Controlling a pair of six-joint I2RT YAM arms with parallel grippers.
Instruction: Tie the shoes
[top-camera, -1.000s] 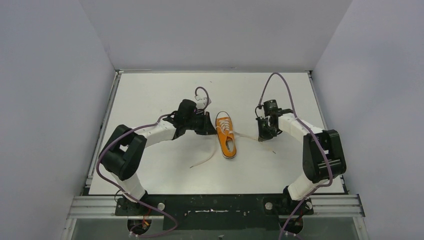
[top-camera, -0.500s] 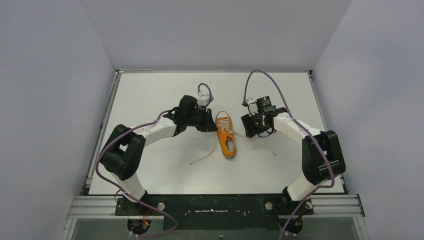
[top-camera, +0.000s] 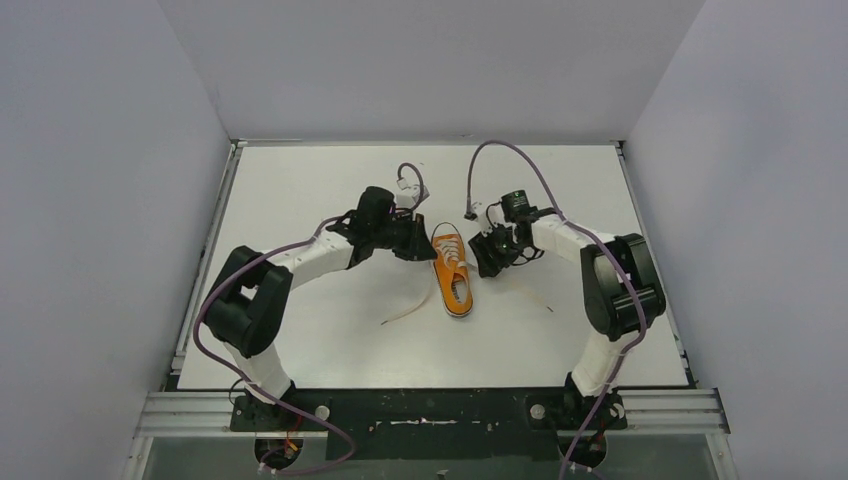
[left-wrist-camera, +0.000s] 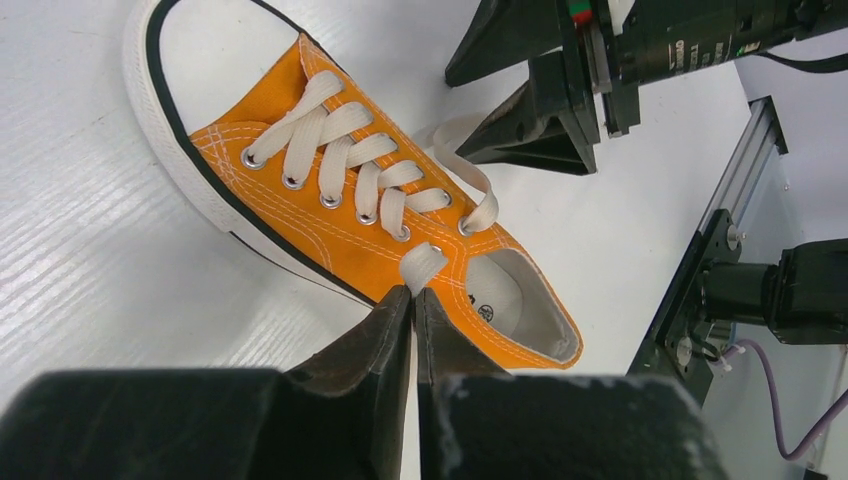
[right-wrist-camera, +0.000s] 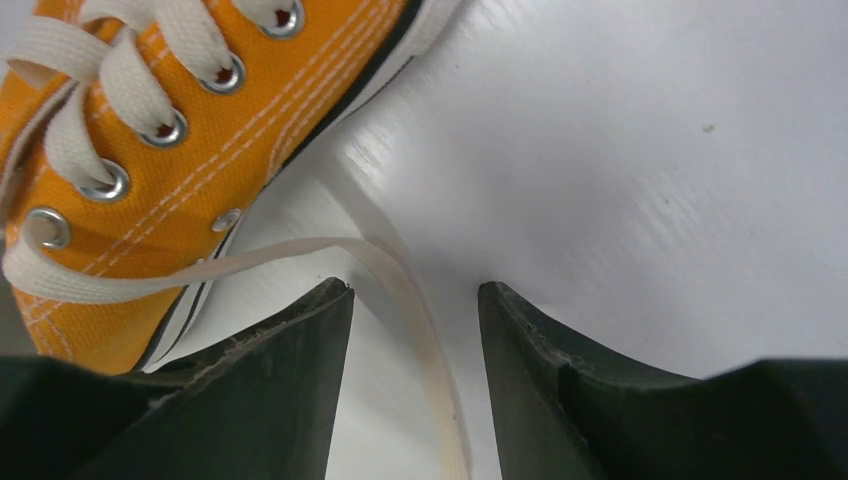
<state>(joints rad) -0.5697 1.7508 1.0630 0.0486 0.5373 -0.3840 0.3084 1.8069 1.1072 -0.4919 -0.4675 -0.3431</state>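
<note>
fingers (left-wrist-camera: 372, 340) of left gripper (left-wrist-camera: 412, 297) together, clamped on white lace (left-wrist-camera: 421, 266) just below top eyelet of orange sneaker (top-camera: 453, 272). right gripper (right-wrist-camera: 414, 300) fingers apart, straddling second lace (right-wrist-camera: 395, 262) lying on table (top-camera: 300, 190). sneaker upright, mid-table, between both grippers.

Beyond the left pincer (left-wrist-camera: 412, 292), the sneaker (left-wrist-camera: 340, 245) is matt canvas with shiny metal eyelets (left-wrist-camera: 330, 201) and cloth laces (left-wrist-camera: 330, 135). The table (right-wrist-camera: 620, 150) under the right pincer (right-wrist-camera: 415, 290) looks smooth, semi-gloss

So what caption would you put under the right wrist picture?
Open right jaws straddle a loose white lace beside the orange sneaker on the table.
</note>
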